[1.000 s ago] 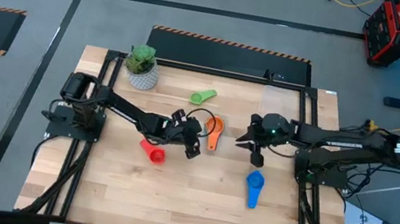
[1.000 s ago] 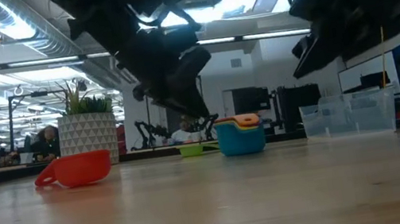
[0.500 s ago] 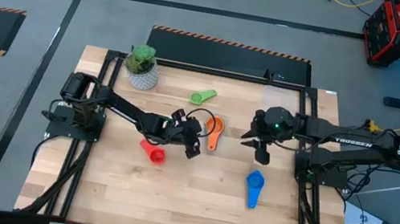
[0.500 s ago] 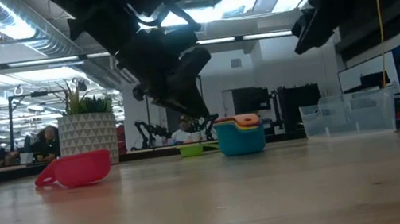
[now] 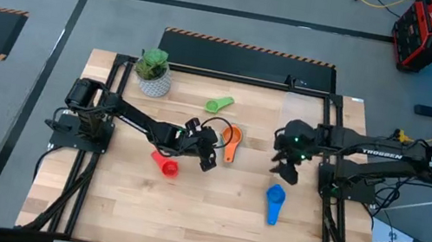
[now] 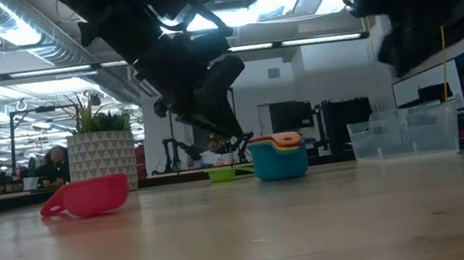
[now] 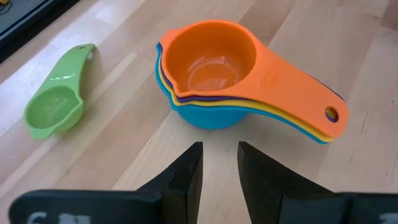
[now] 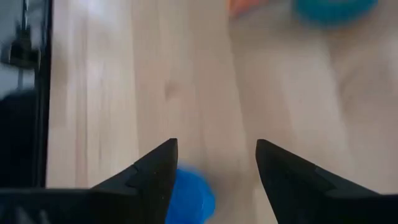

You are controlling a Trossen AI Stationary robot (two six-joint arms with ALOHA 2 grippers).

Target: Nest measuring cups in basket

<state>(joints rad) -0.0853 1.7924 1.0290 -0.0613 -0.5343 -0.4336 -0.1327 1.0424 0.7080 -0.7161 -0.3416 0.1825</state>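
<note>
just beyond the right end effector (image 8: pixel 211 168) lies the blue cup (image 8: pixel 189 194).

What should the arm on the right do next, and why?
Probably lower onto the blue cup. The right gripper hangs just above it with fingers spread and empty, and this cup lies apart from the nested stack.

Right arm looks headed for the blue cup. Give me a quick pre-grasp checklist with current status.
1. Right hand open, nothing in it: ok.
2. Blue cup lying free on the table, apart from other cups: ok.
3. Right hand lined up over the blue cup: not ok, cup sits off toward one finger in the right wrist view.
4. Left hand out of the way, parked by the nested stack: ok.
5. Basket unobstructed: cannot tell.
</note>
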